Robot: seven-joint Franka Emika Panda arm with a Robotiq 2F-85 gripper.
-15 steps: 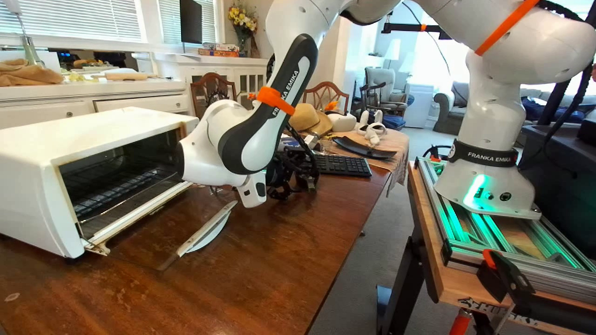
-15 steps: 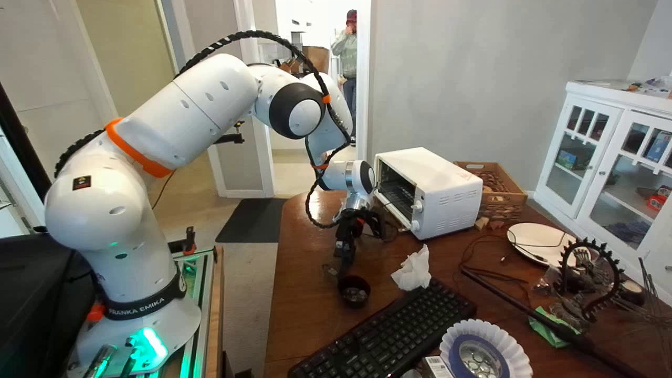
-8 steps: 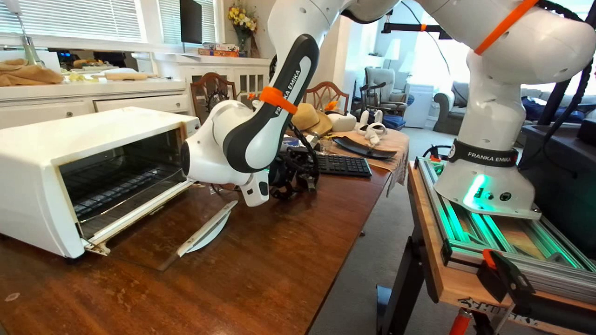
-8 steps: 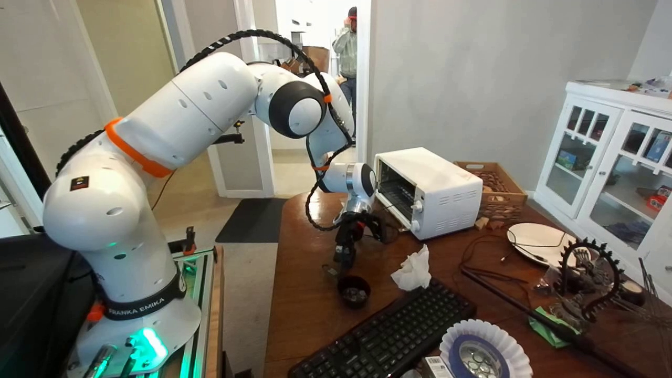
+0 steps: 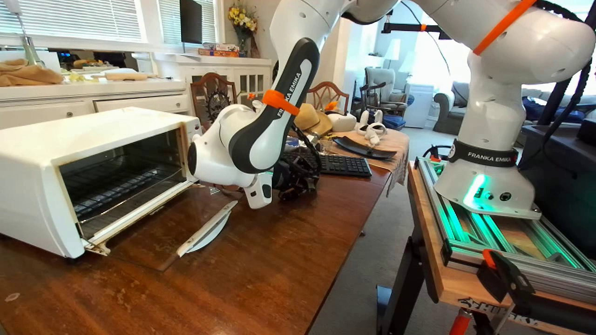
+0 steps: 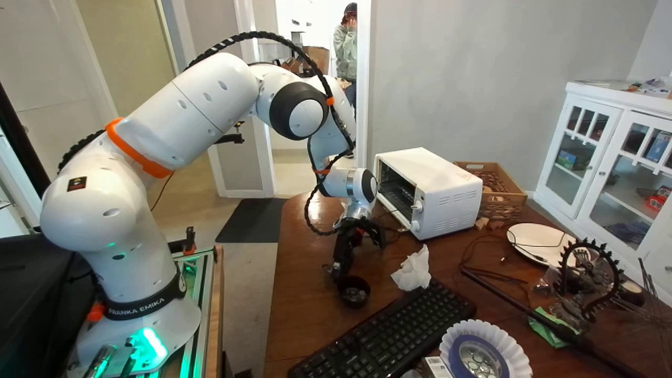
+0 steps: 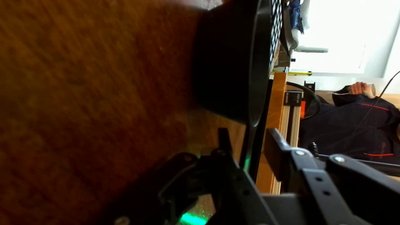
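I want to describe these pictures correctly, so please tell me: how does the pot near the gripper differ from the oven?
Colour: the pot is black, while the oven is white.
Shape and size: the pot is round and small; the oven is boxy and much larger.
Opening: the pot is open at the top; the oven is open at the front.
Both stand on the wooden table.

Black two-fingered claw (image 7: 249,140) tipped a bit and crept closer to that round black handled cup (image 7: 223,62); person in pale green (image 6: 345,58) shifted too.
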